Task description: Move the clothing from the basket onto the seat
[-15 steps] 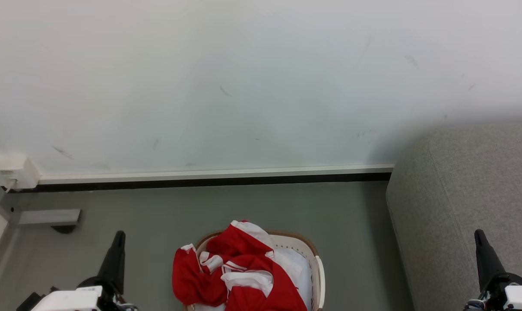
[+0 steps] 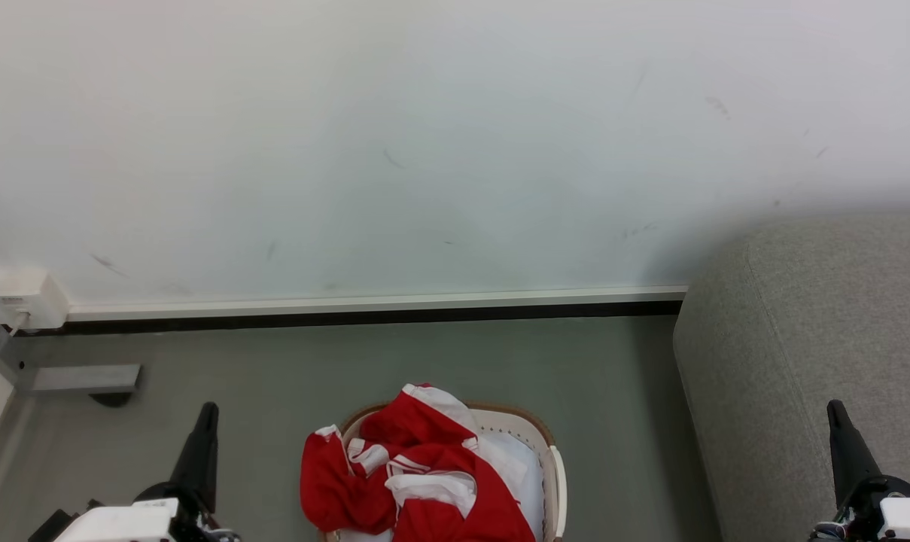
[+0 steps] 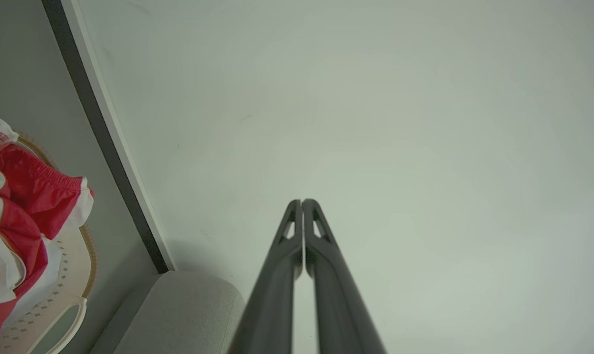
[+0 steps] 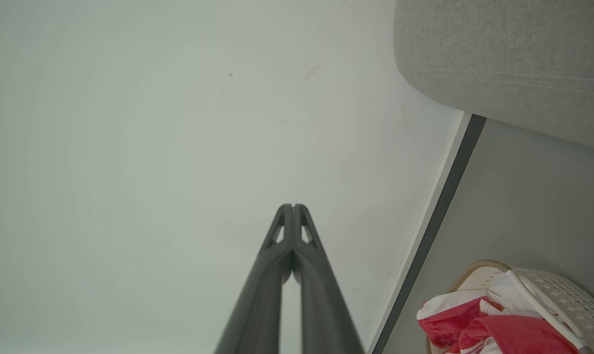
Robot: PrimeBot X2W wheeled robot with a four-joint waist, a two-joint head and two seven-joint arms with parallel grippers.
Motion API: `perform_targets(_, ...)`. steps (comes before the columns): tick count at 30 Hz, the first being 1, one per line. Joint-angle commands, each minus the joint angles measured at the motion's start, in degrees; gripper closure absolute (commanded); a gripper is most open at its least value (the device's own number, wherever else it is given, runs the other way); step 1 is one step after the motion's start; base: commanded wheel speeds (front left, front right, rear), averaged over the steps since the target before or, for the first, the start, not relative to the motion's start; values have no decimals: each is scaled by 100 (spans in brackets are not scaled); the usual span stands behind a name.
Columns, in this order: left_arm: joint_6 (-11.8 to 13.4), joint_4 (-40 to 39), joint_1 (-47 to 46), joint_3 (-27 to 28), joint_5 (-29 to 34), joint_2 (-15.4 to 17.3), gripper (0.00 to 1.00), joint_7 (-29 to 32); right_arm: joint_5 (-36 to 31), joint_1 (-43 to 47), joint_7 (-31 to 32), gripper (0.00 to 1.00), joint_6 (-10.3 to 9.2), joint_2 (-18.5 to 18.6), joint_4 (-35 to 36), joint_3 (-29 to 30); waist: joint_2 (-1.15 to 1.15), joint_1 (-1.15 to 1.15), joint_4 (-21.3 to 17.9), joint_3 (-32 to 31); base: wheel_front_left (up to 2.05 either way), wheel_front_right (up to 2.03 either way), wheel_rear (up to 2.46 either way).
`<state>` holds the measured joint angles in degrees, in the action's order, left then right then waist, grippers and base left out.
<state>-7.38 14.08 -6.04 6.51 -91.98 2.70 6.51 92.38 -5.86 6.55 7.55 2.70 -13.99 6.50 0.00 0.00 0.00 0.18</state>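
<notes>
The clothing [image 2: 417,470] is lying heaped in the basket [image 2: 554,470] at the bottom centre of the head view and is spilling over the basket's left rim. The left end effector [image 2: 208,412] is pointing up at the lower left, closed and holding nothing. The right end effector [image 2: 835,410] is pointing up at the lower right, likewise closed and holding nothing, in front of the seat [image 2: 816,339]. The heap is lying to the right of the left end effector, and is judged nearer to it than to the right one.
</notes>
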Motion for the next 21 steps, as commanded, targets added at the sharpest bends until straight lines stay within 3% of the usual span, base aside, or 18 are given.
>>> perform_targets(1, -23, -20, -47, 5, -83, 37, 100, 22, 7, -72, 11, 100, -13, 38, 15, 18, 0, 0, 0, 0, 0, 0, 0)
perform_targets(21, -23, -20, -47, 5, -83, 37, 100, 22, 7, -73, 11, 100, -13, 38, 15, 18, 0, 0, 0, 0, 0, 0, 0)
